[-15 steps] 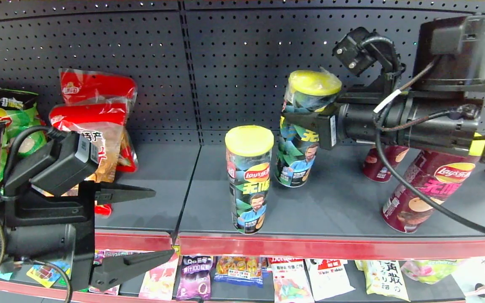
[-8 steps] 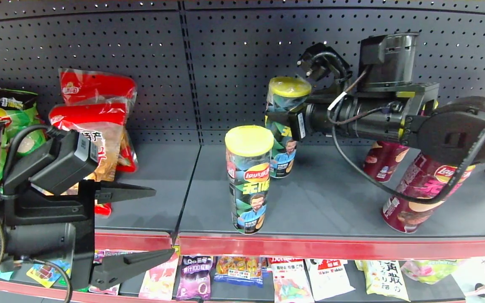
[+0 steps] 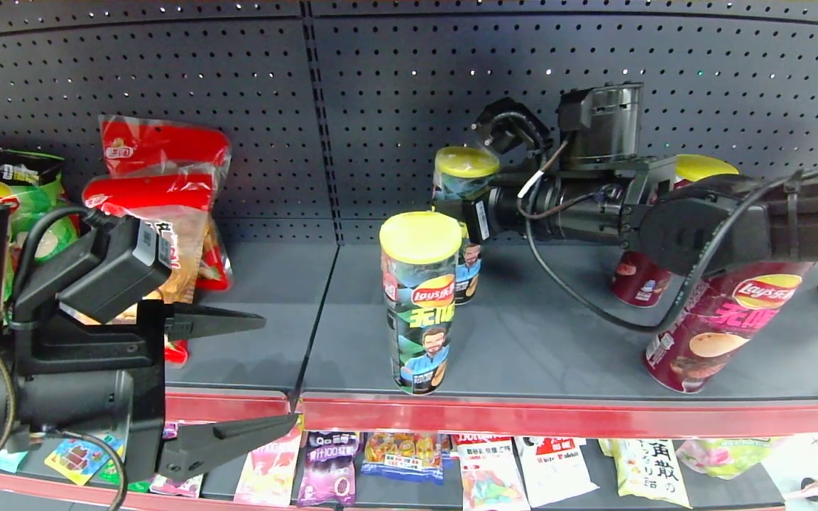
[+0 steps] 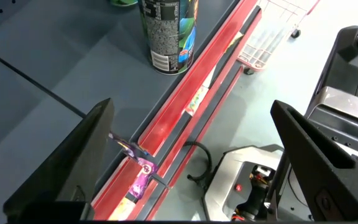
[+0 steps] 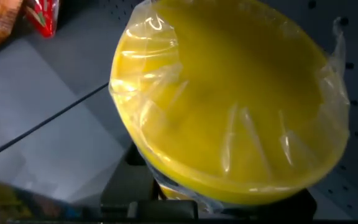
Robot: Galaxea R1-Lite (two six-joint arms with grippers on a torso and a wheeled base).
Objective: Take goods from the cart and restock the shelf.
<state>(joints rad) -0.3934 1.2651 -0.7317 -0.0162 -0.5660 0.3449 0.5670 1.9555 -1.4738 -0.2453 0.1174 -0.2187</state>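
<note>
A green chip can with a yellow lid [image 3: 464,165] is held upright near the back of the shelf [image 3: 565,341], and my right gripper [image 3: 467,213] is shut on its middle. It stands just behind a matching can [image 3: 420,298] at the shelf's front edge, which hides its lower part. The right wrist view looks down on the held can's plastic-wrapped yellow lid [image 5: 229,99]. My left gripper [image 3: 238,380] hangs open and holds nothing in front of the shelf's left section. In the left wrist view its fingers [image 4: 73,168] frame the red shelf edge [image 4: 185,99] and a small purple packet.
Dark red chip cans [image 3: 725,326] lean and stand at the right of the shelf. Red snack bags [image 3: 160,199] and a green bag [image 3: 18,199] fill the left. Small packets [image 3: 402,454] hang on the lower shelf. The cart [image 4: 278,25] stands on the floor beside the shelf.
My right arm has carried the can leftward and deeper into the shelf, from the open middle to just behind the front can. The left gripper has barely moved.
</note>
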